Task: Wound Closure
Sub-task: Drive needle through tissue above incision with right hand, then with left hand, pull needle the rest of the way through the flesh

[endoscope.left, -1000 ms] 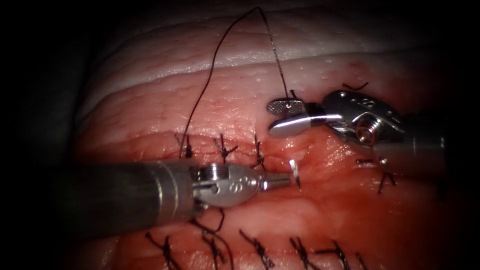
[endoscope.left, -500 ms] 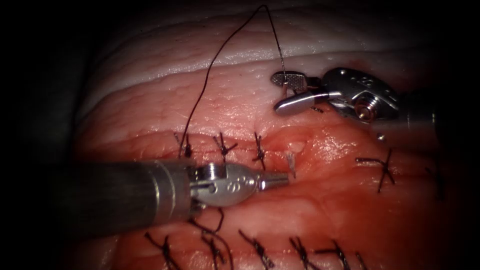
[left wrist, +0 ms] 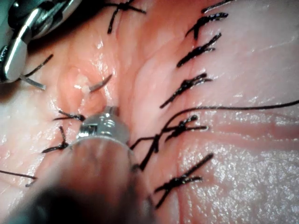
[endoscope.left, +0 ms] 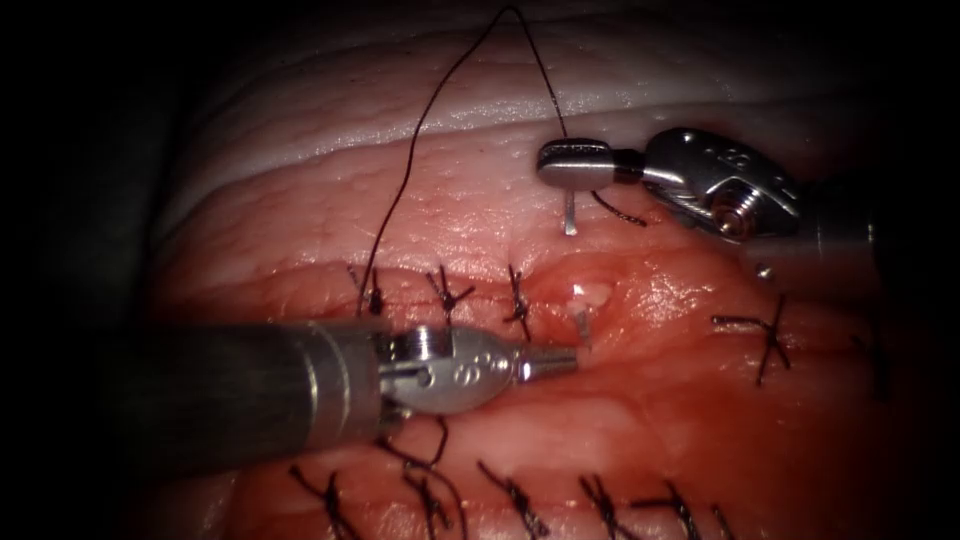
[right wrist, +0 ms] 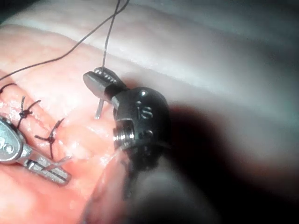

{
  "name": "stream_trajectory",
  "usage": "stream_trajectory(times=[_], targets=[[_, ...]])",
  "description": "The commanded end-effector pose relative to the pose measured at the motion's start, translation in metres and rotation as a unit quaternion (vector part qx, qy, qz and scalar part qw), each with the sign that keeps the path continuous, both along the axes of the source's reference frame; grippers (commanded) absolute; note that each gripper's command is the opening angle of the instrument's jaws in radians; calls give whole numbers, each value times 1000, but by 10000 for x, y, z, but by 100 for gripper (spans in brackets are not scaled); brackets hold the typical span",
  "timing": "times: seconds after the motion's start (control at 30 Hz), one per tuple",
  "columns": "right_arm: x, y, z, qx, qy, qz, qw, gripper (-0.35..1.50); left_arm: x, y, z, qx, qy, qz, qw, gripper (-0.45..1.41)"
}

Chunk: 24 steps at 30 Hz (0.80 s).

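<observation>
The left tool (endoscope.left: 560, 362) reaches in level from the left on its long shaft, its jaws closed to a narrow point. The right tool (endoscope.left: 572, 166) comes in from the right, higher up, its wrist bent so that its closed jaws lie level and point left

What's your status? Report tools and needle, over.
Right tool shut on curved steel needle near its tail, dark thread trailing. Needle through pink tissue, tip out at the cut. Left tool shut, empty, beside tip. Nothing in the way.
</observation>
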State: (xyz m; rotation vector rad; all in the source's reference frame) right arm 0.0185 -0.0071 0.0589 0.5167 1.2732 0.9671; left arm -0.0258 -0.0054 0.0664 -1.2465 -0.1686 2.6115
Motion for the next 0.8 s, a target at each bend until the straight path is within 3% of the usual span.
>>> stream_trajectory(times=[0.03,0.37,0.6,0.63,0.67,0.73,0.8], targets=[[9,-5,3,17,5,-15,1000,-35,-5,0,5,0,0,0,1000,-40],[6,-47,-8,91,23,-54,994,-35,-6,1,5,3,0,-1,1000,-40],[7,-49,-8,99,26,-57,993,-35,-6,4,4,-15,-8,1,1000,-37],[4,-44,-7,96,43,-43,993,2,-5,6,2,-28,-12,6,1000,-35],[4,-44,-7,96,43,-43,993,2,-5,6,2,-28,-12,6,1000,-35],[-6,-29,-5,69,57,-11,996,81,-1,7,-4,-55,-24,10,998,-30],[-30,-10,-2,41,57,9,997,103,2,6,-14,-93,-35,17,995,-23]])
